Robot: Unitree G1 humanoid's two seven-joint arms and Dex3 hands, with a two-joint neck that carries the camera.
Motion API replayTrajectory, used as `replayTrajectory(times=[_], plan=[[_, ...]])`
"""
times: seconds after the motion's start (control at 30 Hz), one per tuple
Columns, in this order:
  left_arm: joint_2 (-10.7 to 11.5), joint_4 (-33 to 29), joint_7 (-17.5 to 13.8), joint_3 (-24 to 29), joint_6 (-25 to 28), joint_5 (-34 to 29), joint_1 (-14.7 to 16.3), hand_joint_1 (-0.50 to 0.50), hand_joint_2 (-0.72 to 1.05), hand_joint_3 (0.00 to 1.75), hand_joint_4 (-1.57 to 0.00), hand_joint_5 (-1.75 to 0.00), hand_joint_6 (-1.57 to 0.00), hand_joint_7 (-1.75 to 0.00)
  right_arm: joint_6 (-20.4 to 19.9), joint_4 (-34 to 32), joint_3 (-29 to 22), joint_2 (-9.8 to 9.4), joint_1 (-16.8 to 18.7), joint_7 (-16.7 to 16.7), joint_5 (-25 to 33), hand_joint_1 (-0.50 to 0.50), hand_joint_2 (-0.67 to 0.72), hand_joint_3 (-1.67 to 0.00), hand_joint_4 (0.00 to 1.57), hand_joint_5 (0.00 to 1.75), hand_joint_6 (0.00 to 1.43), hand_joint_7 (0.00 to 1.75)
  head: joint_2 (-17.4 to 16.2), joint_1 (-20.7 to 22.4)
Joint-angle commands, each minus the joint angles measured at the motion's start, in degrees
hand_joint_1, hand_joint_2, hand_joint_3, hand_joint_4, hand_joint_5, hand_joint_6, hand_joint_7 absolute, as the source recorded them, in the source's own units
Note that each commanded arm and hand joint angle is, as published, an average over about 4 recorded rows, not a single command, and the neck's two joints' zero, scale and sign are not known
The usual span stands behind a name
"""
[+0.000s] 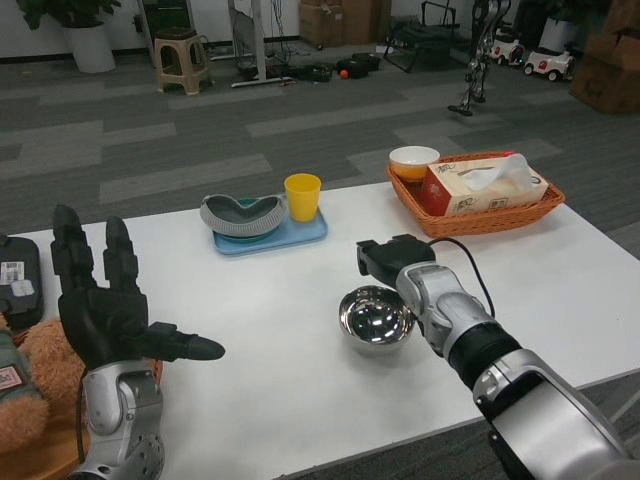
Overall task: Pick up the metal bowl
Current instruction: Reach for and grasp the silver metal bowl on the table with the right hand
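Note:
The metal bowl (375,319) is shiny and round and stands upright on the white table (300,370), a little right of the middle. My right hand (390,259) is just behind and to the right of the bowl, at its far rim. Its fingers point away from me, so whether they touch or grip the rim is hidden. My left hand (110,305) is raised at the near left, upright, fingers spread apart, holding nothing.
A blue tray (300,234) at the back centre carries a grey curved dish (243,215) and a yellow cup (302,196). A wicker basket (480,220) at the back right holds a tissue box (480,186) and an orange bowl (414,160). A brown plush toy (35,375) lies at the near left edge.

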Motion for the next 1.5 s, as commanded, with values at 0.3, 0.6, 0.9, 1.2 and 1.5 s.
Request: replayTrajectory(times=[0.3, 0.6, 0.9, 1.2, 1.5], plan=[[0.6, -0.3, 0.2, -0.2, -0.1, -0.1, 0.7, -0.48, -0.72, 0.00, 0.00, 0.00, 0.00, 0.00, -2.2, 7.1, -4.0, 2.73, -3.8, -5.2, 1.1, -0.46, 0.72, 0.00, 0.00, 0.12, 0.00, 1.26, -0.4, -0.6], [0.6, -0.3, 0.2, -0.4, -0.1, -0.1, 0.7, -0.48, -0.72, 0.00, 0.00, 0.00, 0.00, 0.00, -4.6, 16.6, -4.3, 5.69, -8.2, -8.5, 1.0, -0.46, 0.72, 0.00, 0.00, 0.10, 0.00, 1.22, -0.6, -0.8], [0.6, -0.3, 0.2, -0.4, -0.1, -0.1, 0.7, -0.48, -0.72, 0.00, 0.00, 0.00, 0.00, 0.00, -5.2, 21.5, -2.9, 6.86, -10.2, -9.9, 0.5, -0.46, 0.72, 0.00, 0.00, 0.10, 0.00, 1.19, -0.7, -1.1], [0.5, -0.3, 0.2, -0.5, -0.1, -0.1, 0.6, -0.48, -0.72, 0.00, 0.00, 0.00, 0.00, 0.00, -5.5, 24.9, 0.3, 7.34, -11.2, -11.8, 0.5, -0.46, 0.72, 0.00, 0.00, 0.10, 0.00, 1.19, -0.6, -1.3], [0.4, 0.0, 0.2, -0.8, -0.1, -0.1, 0.2, -0.48, -0.72, 0.00, 0.00, 0.00, 0.00, 0.00, -5.7, 27.7, 1.6, 7.67, -11.7, -14.7, 0.8, -0.46, 0.72, 0.00, 0.00, 0.10, 0.00, 1.19, -0.7, -1.9]])
